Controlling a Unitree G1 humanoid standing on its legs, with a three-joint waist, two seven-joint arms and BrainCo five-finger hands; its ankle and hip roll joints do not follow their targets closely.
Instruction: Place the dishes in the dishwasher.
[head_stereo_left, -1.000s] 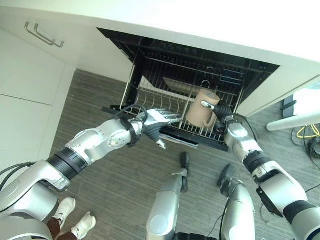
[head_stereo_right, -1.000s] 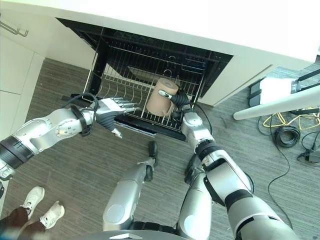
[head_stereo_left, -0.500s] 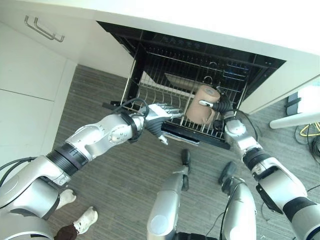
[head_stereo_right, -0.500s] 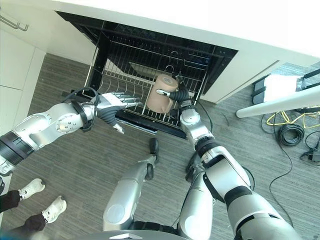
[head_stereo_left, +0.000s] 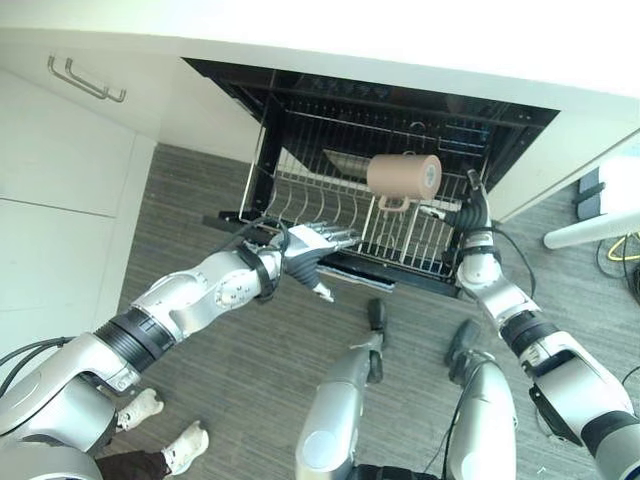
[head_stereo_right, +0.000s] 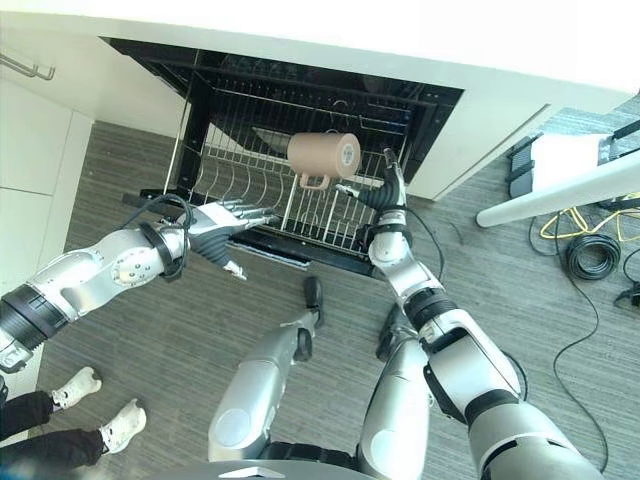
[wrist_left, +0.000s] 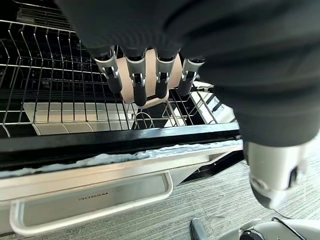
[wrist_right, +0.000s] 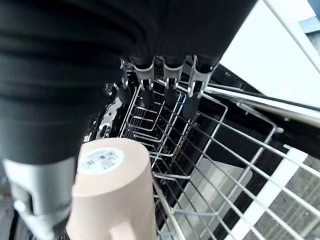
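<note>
While the dishwasher stands open, this is how things lie:

Mug: a tan mug (head_stereo_left: 403, 176) lies on its side on the tines of the pulled-out wire rack (head_stereo_left: 330, 205), handle pointing down toward the rack's front, base toward the right robot hand.
Right robot hand: the right robot hand (head_stereo_left: 472, 207) sits just beside the mug, apart from it, fingers straight and spread, holding nothing.
Left robot hand: the left robot hand (head_stereo_left: 310, 245) hovers by the rack's front edge, fingers straight and relaxed, thumb hanging down, empty.
Dishwasher: the dishwasher (head_stereo_right: 300, 90) sits under a white tabletop (head_stereo_left: 400, 40); a flat pale panel shows through the wires from beneath the rack.
Surroundings: white cabinet with a bar handle (head_stereo_left: 85, 80) to the left; a person's white shoes (head_stereo_right: 95, 405) on the grey floor (head_stereo_left: 250, 370).
</note>
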